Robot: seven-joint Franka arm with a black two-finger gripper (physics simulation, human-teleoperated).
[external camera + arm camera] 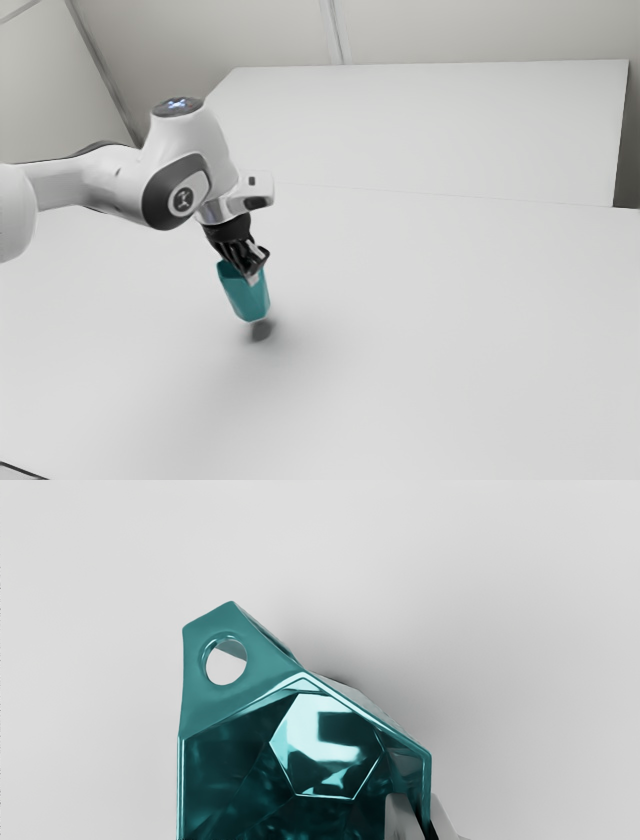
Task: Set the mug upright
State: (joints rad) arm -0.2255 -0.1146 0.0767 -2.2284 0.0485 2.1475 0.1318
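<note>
The gripper (254, 276) pinches the tilted mug (246, 298) by its rim over the table (420, 350); the arm (195, 138) bears a pale logo (183, 201) on black.

The black two-finger hand (253, 278) points down with its fingertips at the rim of a teal, faceted, glossy mug (246, 300). Below the hand, the mug leans, its rim tipped toward the arm's side and its narrower base above a small dark shadow (262, 332). Above the hand, the white, rounded robot arm (110, 180) with dark joint covers comes in from the exterior view's left. The smooth white worktop (430, 340) spreads beneath and around the hand; well beyond it stands a pale grey wall (480, 30).
</note>
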